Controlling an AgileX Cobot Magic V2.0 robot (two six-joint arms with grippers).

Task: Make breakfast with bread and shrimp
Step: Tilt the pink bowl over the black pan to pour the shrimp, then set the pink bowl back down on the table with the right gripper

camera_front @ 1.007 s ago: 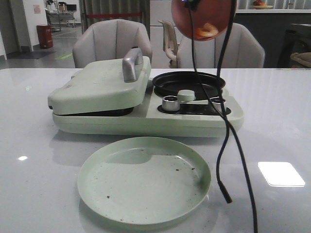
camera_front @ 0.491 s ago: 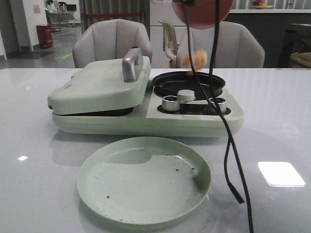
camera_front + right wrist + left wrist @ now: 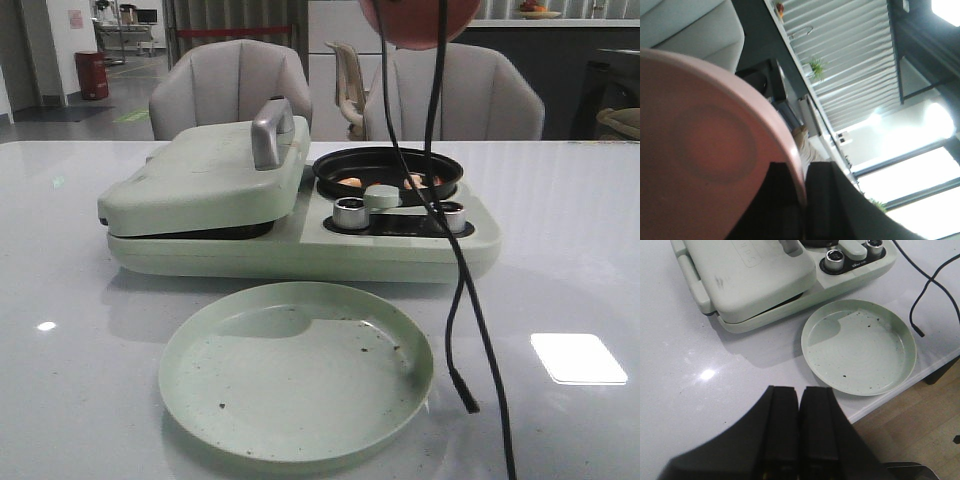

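The small orange-pink shrimp [image 3: 351, 183] lie in the round black pan [image 3: 388, 166] of the pale green breakfast maker [image 3: 300, 240]. No bread can be seen. The right gripper [image 3: 804, 200] pinches the rim of a tipped pink bowl [image 3: 705, 150] high above the pan. The left gripper [image 3: 799, 430] is squeezed closed on nothing, over the white table [image 3: 680, 365] near a round green plate [image 3: 860, 347].

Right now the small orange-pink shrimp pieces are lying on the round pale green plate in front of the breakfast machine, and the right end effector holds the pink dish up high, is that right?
Not quite. The round pale green plate holds only dark crumbs. The front view shows the small orange-pink shrimp pieces in the round black pan on the machine. The right end effector does hold the pink dish up high.
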